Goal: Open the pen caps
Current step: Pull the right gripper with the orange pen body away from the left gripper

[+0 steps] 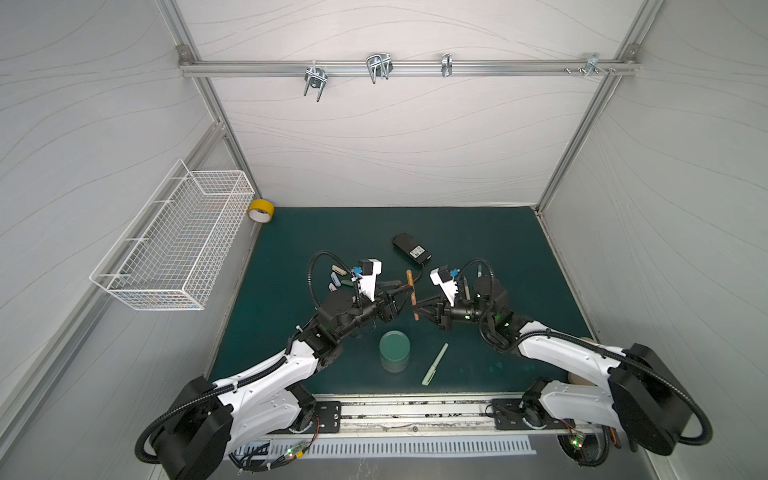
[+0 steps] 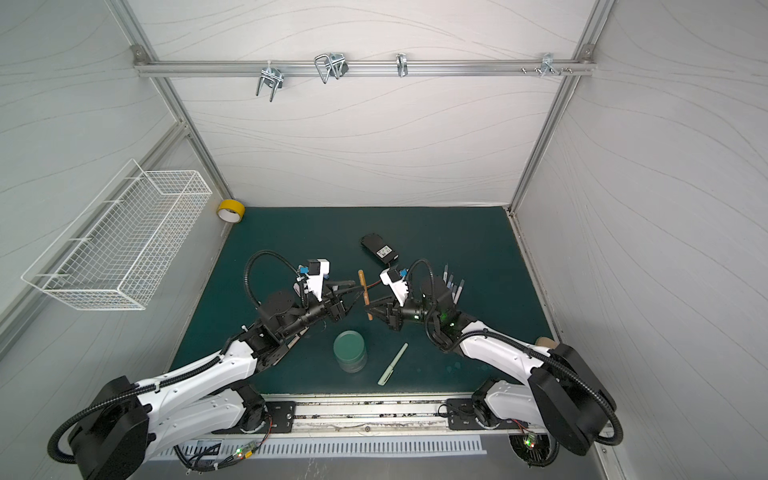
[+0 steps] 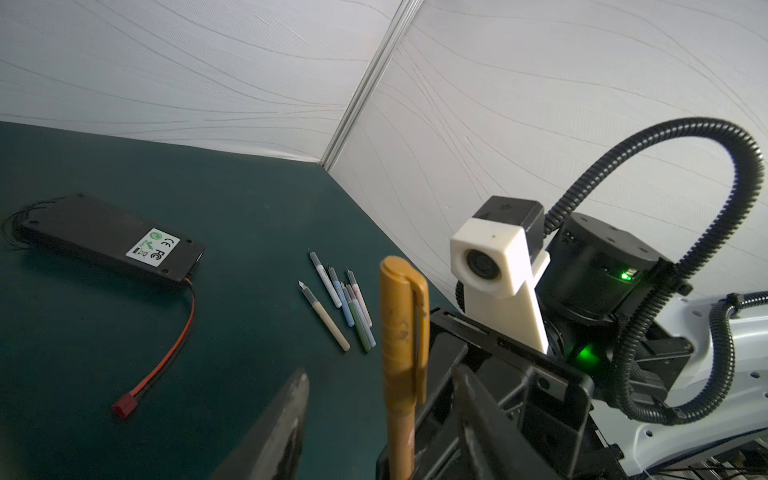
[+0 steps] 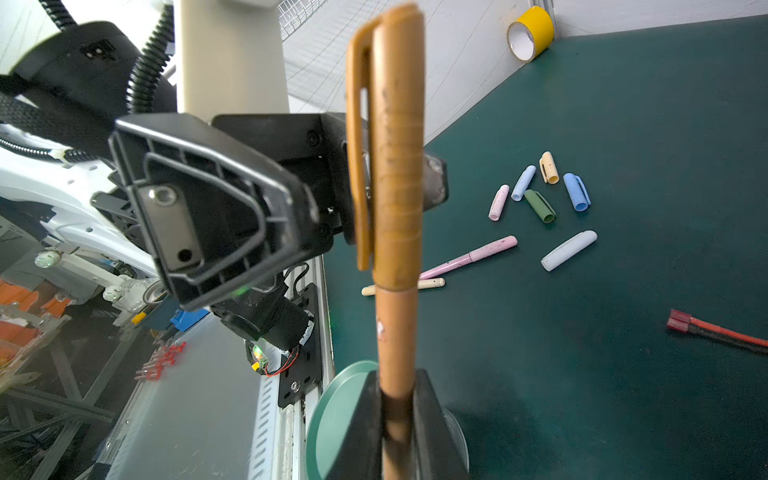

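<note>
Right gripper [image 4: 397, 384] clamps the tan pen [image 4: 395, 328] by its bare barrel, holding it off the green mat [image 4: 623, 395] between both arms so that its still-seated cap [image 4: 397, 145] sits between the parted jaws of the left gripper [image 3: 380, 372], apparently ready for pulling.

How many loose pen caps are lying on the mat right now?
6, in a loose group on the mat: pink cap, light blue cap, tan cap, darker blue cap, green cap, and white cap slightly apart. Others may hide behind the tan pen.
</note>
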Controlling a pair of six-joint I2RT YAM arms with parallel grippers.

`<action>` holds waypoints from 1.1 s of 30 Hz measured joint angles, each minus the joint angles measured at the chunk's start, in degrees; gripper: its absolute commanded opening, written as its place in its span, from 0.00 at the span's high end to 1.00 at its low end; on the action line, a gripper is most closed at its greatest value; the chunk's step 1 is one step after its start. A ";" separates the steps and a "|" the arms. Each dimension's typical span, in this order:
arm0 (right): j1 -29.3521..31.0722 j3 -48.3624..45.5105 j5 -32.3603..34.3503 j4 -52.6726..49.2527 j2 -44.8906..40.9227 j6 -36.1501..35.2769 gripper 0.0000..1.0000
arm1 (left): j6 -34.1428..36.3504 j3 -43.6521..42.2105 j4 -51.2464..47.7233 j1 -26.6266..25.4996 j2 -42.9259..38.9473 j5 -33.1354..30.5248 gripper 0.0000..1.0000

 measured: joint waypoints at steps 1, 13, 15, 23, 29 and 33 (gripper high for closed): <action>0.13 0.11 -0.11 -0.13 0.00 -0.31 1.00 | 0.04 0.02 0.00 0.00 0.09 0.20 0.50; 2.38 2.14 -0.87 -3.04 1.51 -2.43 1.00 | -0.15 0.07 0.02 0.04 0.17 1.51 0.63; 2.60 2.43 -0.90 -3.23 1.77 -2.69 1.00 | -0.17 0.07 0.04 0.13 0.17 1.51 0.65; 2.86 2.67 -0.50 -4.02 2.21 -3.50 1.00 | -1.81 0.07 0.04 1.29 0.17 2.19 0.86; 3.06 3.61 0.68 -4.79 2.54 -4.09 1.00 | -3.65 0.07 0.17 2.69 0.15 2.99 0.98; 3.32 5.03 1.88 -5.77 3.69 -4.81 1.00 | -5.44 0.07 -0.22 4.57 0.15 3.72 1.00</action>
